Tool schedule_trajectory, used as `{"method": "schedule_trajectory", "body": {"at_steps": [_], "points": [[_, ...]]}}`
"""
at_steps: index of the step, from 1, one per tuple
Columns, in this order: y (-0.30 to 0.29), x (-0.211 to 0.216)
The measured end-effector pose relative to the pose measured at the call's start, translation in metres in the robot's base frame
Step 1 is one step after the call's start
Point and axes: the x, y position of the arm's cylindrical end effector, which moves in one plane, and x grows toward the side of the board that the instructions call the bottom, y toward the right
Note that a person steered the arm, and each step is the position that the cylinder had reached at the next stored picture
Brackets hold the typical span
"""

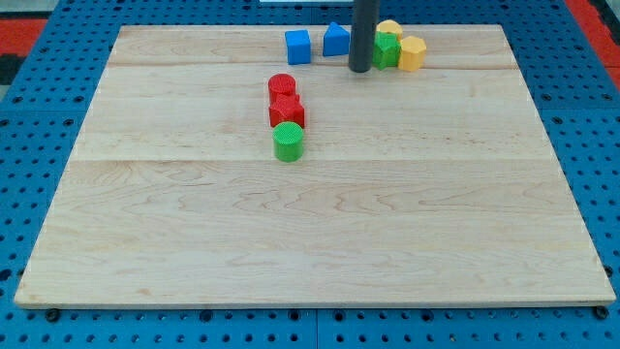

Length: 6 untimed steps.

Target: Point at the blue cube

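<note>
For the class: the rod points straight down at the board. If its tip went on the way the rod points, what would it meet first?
My tip would meet the bare wooden board first, it seems. It sits between the blue house-shaped block and the green block, with the blue cube further towards the view's left. Depth is uncertain.

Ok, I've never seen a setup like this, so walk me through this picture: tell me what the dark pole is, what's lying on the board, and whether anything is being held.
There is one camera view, looking down at a slant on a wooden board. The dark pole is the robot arm's rod; it has no end effector that grasps, so nothing is held. It only pushes or points with my tip, which sits near the view's top.

Left of the tip are the blue cube and another blue block, its shape unclear. Right of it, close together, are a green block and two yellow blocks.

Nearer the middle, a red cylinder, a red block and a green cylinder form a short column.
</note>
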Motion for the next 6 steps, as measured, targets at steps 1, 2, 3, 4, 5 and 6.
{"method": "schedule_trajectory", "body": {"at_steps": [1,2,3,4,5,6], "points": [[-0.045,0.000],[-0.093,0.000],[-0.142,-0.010],[-0.157,-0.047],[-0.141,-0.081],[-0.111,-0.093]]}}
